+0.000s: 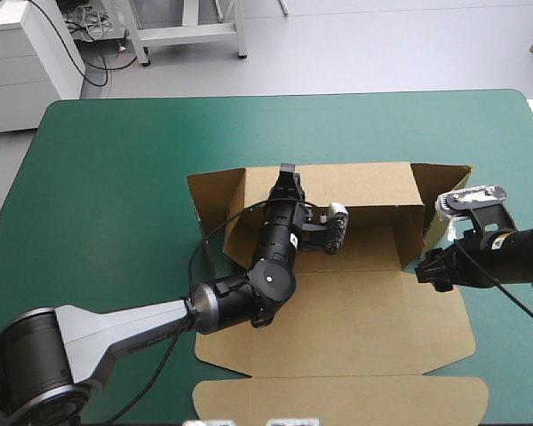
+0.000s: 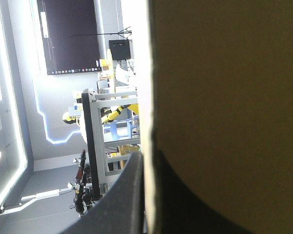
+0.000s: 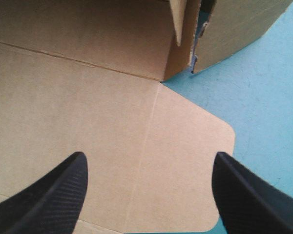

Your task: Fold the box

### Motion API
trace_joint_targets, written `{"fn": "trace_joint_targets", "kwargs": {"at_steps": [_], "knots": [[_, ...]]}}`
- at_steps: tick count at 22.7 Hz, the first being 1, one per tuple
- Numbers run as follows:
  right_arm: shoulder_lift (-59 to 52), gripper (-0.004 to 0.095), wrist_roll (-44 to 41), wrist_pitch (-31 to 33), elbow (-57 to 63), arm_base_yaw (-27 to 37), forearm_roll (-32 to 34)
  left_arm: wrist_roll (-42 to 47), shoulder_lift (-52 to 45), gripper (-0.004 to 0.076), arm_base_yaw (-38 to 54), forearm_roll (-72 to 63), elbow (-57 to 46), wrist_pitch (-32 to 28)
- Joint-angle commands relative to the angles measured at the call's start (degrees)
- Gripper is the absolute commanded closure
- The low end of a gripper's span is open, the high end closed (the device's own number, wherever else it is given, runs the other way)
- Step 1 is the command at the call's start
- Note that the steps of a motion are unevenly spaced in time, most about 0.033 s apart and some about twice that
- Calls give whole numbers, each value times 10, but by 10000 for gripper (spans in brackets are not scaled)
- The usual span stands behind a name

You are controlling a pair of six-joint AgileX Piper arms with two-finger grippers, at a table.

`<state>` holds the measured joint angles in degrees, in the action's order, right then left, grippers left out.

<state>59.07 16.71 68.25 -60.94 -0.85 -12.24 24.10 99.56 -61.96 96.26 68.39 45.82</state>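
The left pincer (image 1: 287, 175) is all but pressed together, pinching the top edge of the upright far wall of the brown box (image 1: 355, 328). The board runs between its black fingers (image 2: 129, 195). The right pincer (image 1: 433, 269) is spread and holds nothing. It is over the box's flat right-hand flap, which lies under and ahead of it. Farther ahead of it stands a raised corner of the walls. Beside that flap shows the teal-green surface (image 3: 263, 97).
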Motion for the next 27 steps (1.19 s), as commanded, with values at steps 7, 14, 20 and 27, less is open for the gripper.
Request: {"fn": "trace_joint_targets", "kwargs": {"at_steps": [7, 14, 20, 27], "knots": [[-10, 190, 9, -55, -14, 6, -71, 7, -22, 732, -3, 16, 10, 4], [75, 191, -78, -71, -158, 6, 60, 8, -22, 732, -3, 16, 10, 5], [255, 217, -97, -30, -394, 6, 78, 22, -22, 732, -3, 16, 10, 5], [363, 217, -101, -23, -478, 9, 118, 22, -22, 732, -3, 17, 10, 4]]}}
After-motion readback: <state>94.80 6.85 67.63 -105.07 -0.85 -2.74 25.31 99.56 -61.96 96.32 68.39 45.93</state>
